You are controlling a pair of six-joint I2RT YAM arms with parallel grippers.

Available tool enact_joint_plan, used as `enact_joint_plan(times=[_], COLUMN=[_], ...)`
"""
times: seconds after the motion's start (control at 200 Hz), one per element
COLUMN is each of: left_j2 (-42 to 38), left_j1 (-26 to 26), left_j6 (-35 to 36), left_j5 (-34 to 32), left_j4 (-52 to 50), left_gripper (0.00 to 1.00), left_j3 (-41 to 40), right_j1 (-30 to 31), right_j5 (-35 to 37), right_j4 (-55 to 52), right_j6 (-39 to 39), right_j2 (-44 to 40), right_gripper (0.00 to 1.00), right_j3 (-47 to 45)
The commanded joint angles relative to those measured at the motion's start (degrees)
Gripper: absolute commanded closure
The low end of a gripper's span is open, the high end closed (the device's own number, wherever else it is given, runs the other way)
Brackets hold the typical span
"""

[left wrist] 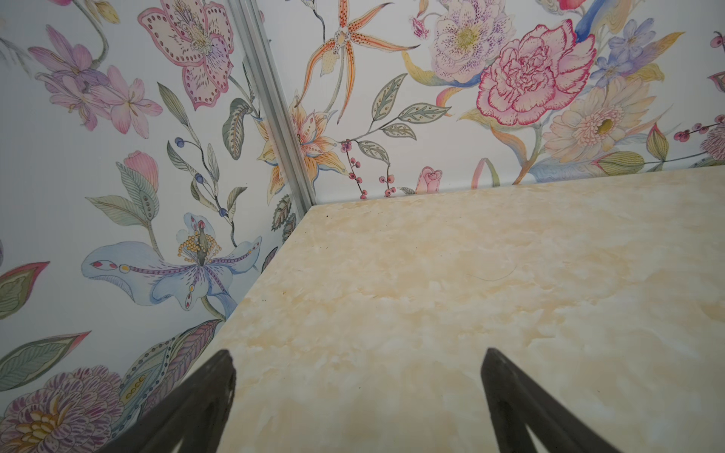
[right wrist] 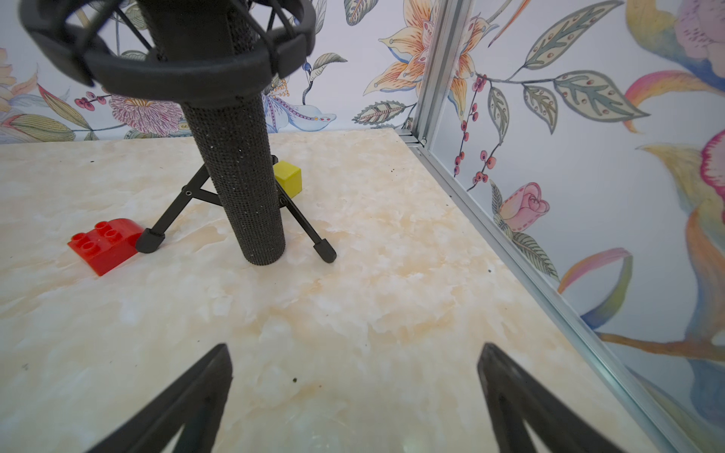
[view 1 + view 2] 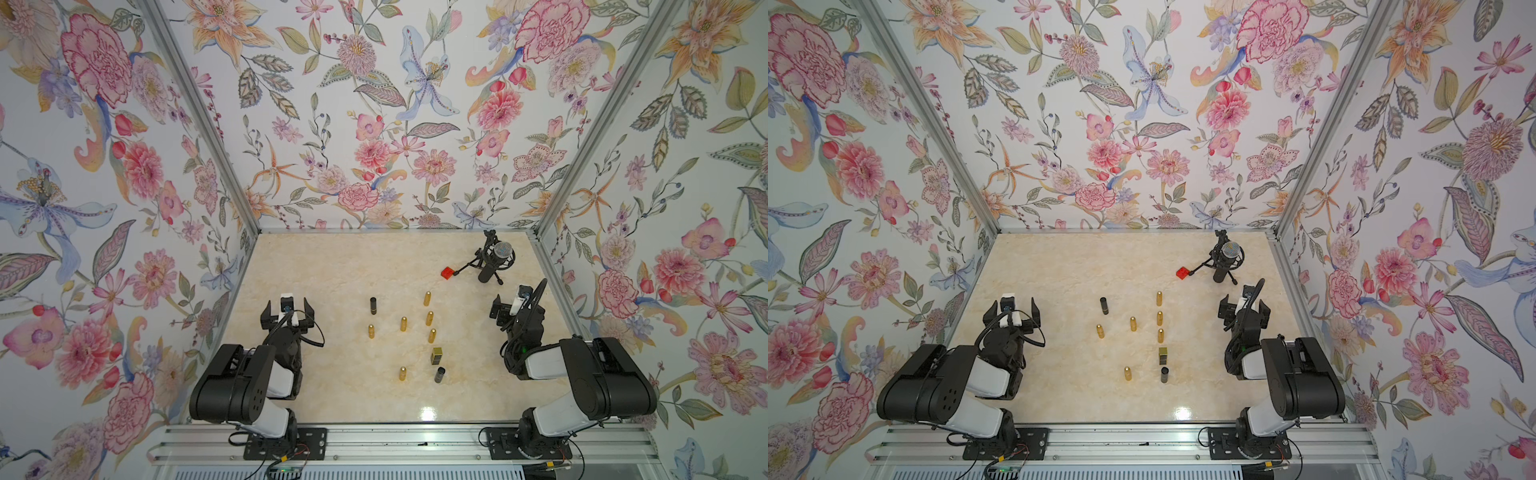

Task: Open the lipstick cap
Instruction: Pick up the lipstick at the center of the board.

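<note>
Surface point(image 3: 340, 266) of pale marble carries everything. My left claw point(image 1: 359, 355) and right claw point(image 2: 355, 348) both gape wide, holding nothing. Between them, mid-surface, stand gold lipsticks point(image 3: 403, 323) and, nearer my left, an upright black lipstick point(image 3: 373, 305). I judge it light, stiff, slick and tippy: pinch the base low, pull the cap point(image 3: 373, 300) straight off

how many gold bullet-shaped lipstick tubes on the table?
6 gold tubes. Column of three toward the right arm: far, middle, near. One central, one toward the left arm, one nearest the front rail. None looks hidden.
</note>
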Motion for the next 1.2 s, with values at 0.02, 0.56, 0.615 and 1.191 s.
enact_joint_plan(times=[0.02,0.56,0.615,1.191], left_j2=[-5.3,-33.4,-35.9,-40.7], left_j1=[0.6,0.6,0.6,-11.2], left_j6=[0.7,-14.8,-19.8,-24.5], left_j5=[0.5,4.0,4.3,9.2], left_j4=[3.9,-39.8,-44.1,-71.5], left_gripper=[0.01,0.01,0.01,0.01], left_j3=[-1.6,15.9,17.1,25.6], right_j1=[0.1,-3.0,-3.9,13.6], right_j5=[0.3,0.2,-0.2,-10.6], right_j4=[6.2,-48.6,-58.1,-95.9], right_j6=[0.3,14.1,19.9,28.4], right_j2=[-1.4,-32.5,-36.1,-30.9], right_gripper=[0.0,0.0,0.0,0.0], right_j3=[-2.6,9.8,12.5,33.7])
